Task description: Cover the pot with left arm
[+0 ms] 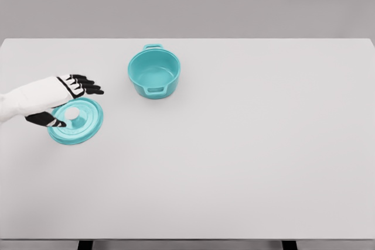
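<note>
A teal pot (154, 73) stands uncovered on the white table (246, 144), left of the middle and toward the back, with handles front and back. Its round teal lid (79, 126) lies flat on the table further left and nearer me, its pale knob (72, 113) facing up. My left hand (71, 102) reaches in from the left edge and hovers over the lid's left part. Its black fingers (88, 85) are spread above the lid's far rim and the thumb (50, 120) sits at the near-left rim. The knob shows between them, ungrasped.
</note>
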Action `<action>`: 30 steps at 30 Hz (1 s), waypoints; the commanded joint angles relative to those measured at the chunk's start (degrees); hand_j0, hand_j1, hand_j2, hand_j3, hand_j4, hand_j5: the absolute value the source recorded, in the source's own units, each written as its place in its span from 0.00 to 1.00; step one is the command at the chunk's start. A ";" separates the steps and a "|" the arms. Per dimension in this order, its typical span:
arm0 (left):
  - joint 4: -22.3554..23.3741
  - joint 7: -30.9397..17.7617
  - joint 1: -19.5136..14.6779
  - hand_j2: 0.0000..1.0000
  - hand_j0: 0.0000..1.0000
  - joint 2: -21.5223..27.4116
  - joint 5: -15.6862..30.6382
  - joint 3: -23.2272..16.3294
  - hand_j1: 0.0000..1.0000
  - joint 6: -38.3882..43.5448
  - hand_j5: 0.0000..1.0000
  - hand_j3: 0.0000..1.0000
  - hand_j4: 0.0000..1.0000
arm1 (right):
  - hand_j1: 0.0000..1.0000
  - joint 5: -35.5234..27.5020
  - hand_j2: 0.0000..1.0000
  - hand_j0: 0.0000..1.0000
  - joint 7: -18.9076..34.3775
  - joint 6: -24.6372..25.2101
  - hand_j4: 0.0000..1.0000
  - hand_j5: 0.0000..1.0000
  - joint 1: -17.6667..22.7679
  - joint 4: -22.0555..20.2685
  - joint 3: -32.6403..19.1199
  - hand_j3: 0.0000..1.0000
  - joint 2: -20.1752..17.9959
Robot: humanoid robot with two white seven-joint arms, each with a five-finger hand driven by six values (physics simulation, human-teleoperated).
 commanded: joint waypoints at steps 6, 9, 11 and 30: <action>5.80 0.03 -3.25 1.00 1.00 0.31 4.92 -4.00 1.00 0.03 1.00 1.00 1.00 | 1.00 0.03 1.00 1.00 -0.14 0.02 1.00 1.00 0.17 0.00 -0.08 1.00 0.00; 11.95 0.03 -5.09 1.00 1.00 -1.80 4.92 -5.58 1.00 0.03 1.00 1.00 1.00 | 1.00 0.03 1.00 1.00 -0.14 -0.07 1.00 1.00 0.17 0.09 -0.16 1.00 0.00; 12.92 0.47 -6.59 1.00 1.00 -3.12 5.00 -6.81 1.00 0.03 1.00 1.00 1.00 | 1.00 0.03 1.00 1.00 -0.14 0.02 1.00 1.00 0.18 0.09 -0.16 1.00 0.00; 12.48 -7.00 -8.88 1.00 1.00 -5.14 4.48 -10.41 1.00 0.03 1.00 1.00 1.00 | 1.00 0.03 1.00 1.00 -0.14 0.02 1.00 1.00 0.18 0.09 -0.16 1.00 0.00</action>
